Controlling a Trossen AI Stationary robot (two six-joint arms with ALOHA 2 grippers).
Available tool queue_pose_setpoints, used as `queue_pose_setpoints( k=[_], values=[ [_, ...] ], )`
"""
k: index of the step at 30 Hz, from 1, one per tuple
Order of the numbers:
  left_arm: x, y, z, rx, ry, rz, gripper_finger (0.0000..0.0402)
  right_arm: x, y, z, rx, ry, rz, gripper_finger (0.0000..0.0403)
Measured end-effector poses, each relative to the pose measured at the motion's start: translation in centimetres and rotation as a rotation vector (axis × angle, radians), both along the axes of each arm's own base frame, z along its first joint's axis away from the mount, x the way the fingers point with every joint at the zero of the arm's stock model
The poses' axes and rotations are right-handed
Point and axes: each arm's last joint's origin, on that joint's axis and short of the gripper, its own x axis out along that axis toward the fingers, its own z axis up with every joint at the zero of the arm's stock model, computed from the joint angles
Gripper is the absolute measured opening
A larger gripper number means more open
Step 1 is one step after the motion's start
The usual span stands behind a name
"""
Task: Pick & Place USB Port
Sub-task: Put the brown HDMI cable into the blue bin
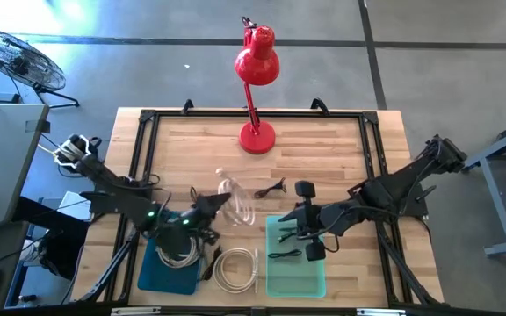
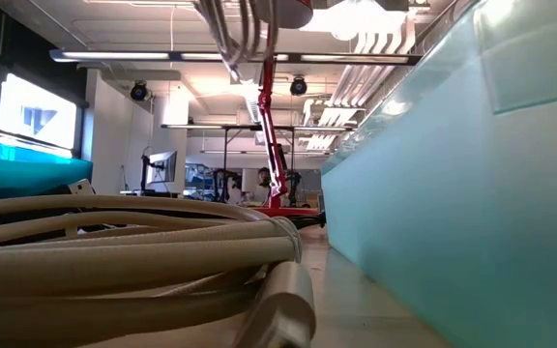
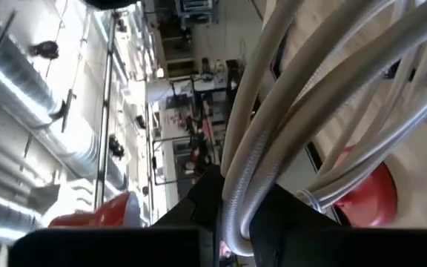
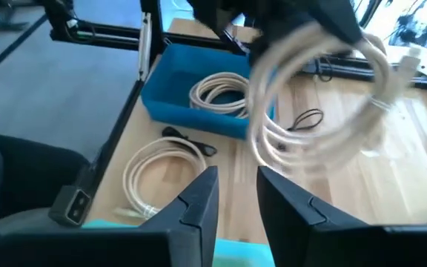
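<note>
Jaws of the left gripper [image 1: 220, 204] are clamped on a coiled white USB cable [image 1: 238, 200] lifted above the counter [image 1: 323, 149], just beyond the blue bin [image 1: 152, 272] on that arm's side, while the right gripper [image 1: 302, 230] hovers empty, jaws slightly parted, over the green bin [image 1: 295, 272].

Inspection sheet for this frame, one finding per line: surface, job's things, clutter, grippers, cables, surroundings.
Surface: wooden table inside a black frame.
Job's things: blue bin with a coiled cable inside; pale green tray with a small black cable.
Clutter: red desk lamp at the far edge; black cable near the table's middle.
Grippers: left gripper shut on a white cable coil, lifted off the table; right gripper open over the green tray, holding nothing.
Cables: white cable coil lying between bin and tray.
Surroundings: floor fan beyond the table's left corner.
</note>
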Motion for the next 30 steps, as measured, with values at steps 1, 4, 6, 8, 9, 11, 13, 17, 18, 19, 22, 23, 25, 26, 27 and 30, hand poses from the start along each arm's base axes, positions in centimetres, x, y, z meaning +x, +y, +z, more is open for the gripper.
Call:
queue_pose_setpoints(
  k=[1,4,6,8,9,11,13,17,18,19,22,23,25,26,27,30],
  values=[
    [-0.8,-0.3,0.2,-0.016,-0.012,-0.008,0.0033,0.0,0.0,0.0,-0.005,0.003,0.000,0.0084],
    [-3.2,-1.3,0.7,-0.097,-0.068,-0.051,0.0033,0.0,-0.2,-0.1,-0.022,0.013,-0.009,0.0084],
    [-4.8,-1.6,0.9,-0.158,-0.089,-0.090,0.0033,-0.1,-0.3,-0.2,-0.037,0.021,-0.024,0.0084],
    [-6.3,-1.5,1.0,-0.226,-0.117,-0.111,0.0033,-0.2,-0.4,-0.3,-0.045,0.032,-0.035,0.0083],
    [-6.9,-1.4,1.0,-0.257,-0.125,-0.120,0.0033,-0.2,-0.4,-0.4,-0.047,0.035,-0.039,0.0083],
    [-8.0,-1.1,0.8,-0.334,-0.119,-0.149,0.0033,-0.2,-0.4,-0.4,-0.048,0.035,-0.040,0.0083],
    [-8.6,-0.7,0.4,-0.443,-0.094,-0.173,0.0033,-0.2,-0.4,-0.4,-0.044,0.037,-0.036,0.0083],
    [-9.3,0.4,-0.7,-0.619,0.084,-0.148,0.0033,-0.2,-0.4,-0.4,-0.045,0.037,-0.038,0.0083],
    [-9.3,0.8,-0.9,-0.668,0.146,-0.112,0.0033,-0.2,-0.4,-0.4,-0.045,0.037,-0.038,0.0083],
    [-9.3,1.1,-1.1,-0.731,0.213,-0.063,0.0033,-0.2,-0.4,-0.4,-0.045,0.037,-0.038,0.0083],
    [-9.7,2.1,-1.3,-0.875,0.418,0.118,0.0033,-0.2,-0.4,-0.4,-0.050,0.034,-0.047,0.0083],
    [-9.8,2.3,-1.1,-0.911,0.468,0.159,0.0033,-0.2,-0.5,-0.4,-0.055,0.031,-0.056,0.0083],
    [-9.9,2.3,-0.7,-0.972,0.562,0.204,0.0033,-0.2,-0.5,-0.4,-0.066,0.025,-0.074,0.0083],
    [-10.0,2.2,-0.5,-1.009,0.601,0.208,0.0033,-0.2,-0.6,-0.4,-0.072,0.022,-0.083,0.0083],
    [-10.1,2.0,-0.1,-1.063,0.636,0.210,0.0033,-0.2,-0.6,-0.4,-0.079,0.019,-0.090,0.0083],
    [-10.2,1.5,1.1,-1.208,0.693,0.220,0.0033,-0.1,-0.7,-0.3,-0.092,0.013,-0.108,0.0083]
  ],
)
